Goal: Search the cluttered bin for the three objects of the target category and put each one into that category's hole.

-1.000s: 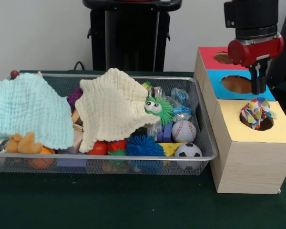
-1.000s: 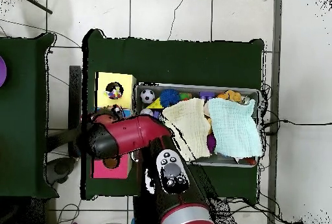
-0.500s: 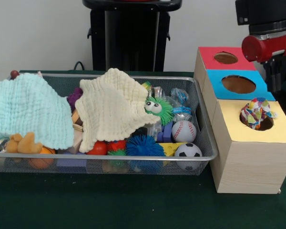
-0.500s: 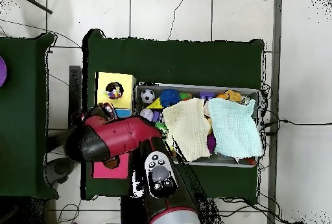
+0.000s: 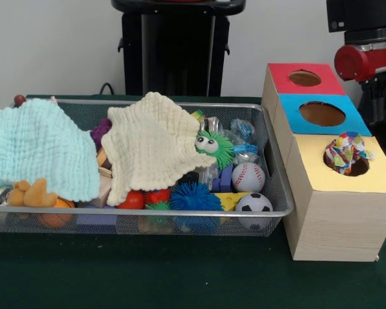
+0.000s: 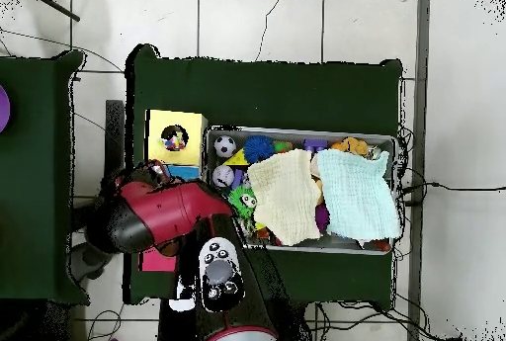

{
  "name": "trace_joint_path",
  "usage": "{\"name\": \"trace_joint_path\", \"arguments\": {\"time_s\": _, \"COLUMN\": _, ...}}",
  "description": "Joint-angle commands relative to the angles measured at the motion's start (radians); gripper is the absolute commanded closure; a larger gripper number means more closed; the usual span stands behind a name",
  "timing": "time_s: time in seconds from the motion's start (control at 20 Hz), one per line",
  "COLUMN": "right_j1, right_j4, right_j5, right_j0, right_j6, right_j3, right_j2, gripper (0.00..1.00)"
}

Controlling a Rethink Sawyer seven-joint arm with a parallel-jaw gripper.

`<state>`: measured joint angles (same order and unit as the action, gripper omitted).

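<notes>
A wire bin holds mixed toys. A cream cloth and a pale blue cloth cover much of them. Showing at the bin's right end are a green fuzzy toy with eyes, a baseball, a soccer ball and a blue spiky ball. A multicoloured fabric toy sits in the hole of the yellow box top. My gripper hangs at the right edge, beside the blue box top and off the boxes.
The red box top stands behind the blue one, each with an empty hole. In the overhead view the red arm lies over the box row beside the bin. An orange plush lies at the bin's left.
The arm has swung from above the blue and yellow holes out past the boxes' side. The multicoloured toy stays in the yellow hole; bin contents are unchanged.
</notes>
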<state>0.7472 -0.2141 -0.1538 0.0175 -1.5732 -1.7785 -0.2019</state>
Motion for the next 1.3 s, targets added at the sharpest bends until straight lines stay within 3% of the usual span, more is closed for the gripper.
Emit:
{"name": "trace_joint_path", "arguments": {"time_s": 0.05, "right_j1": -0.043, "right_j4": -0.032, "right_j5": -0.059, "right_j0": -0.012, "right_j6": -0.114, "right_j3": 0.051, "right_j2": 0.090, "gripper": 1.00}}
{"name": "trace_joint_path", "arguments": {"time_s": 0.7, "right_j1": -0.047, "right_j4": -0.033, "right_j5": -0.042, "right_j0": -0.043, "right_j6": -0.106, "right_j3": 0.072, "right_j2": 0.148, "gripper": 1.00}}
{"name": "trace_joint_path", "arguments": {"time_s": 1.3, "right_j1": -0.114, "right_j4": -0.011, "right_j5": 0.012, "right_j0": -0.008, "right_j6": -0.121, "right_j3": 0.078, "right_j2": 0.097, "gripper": 1.00}}
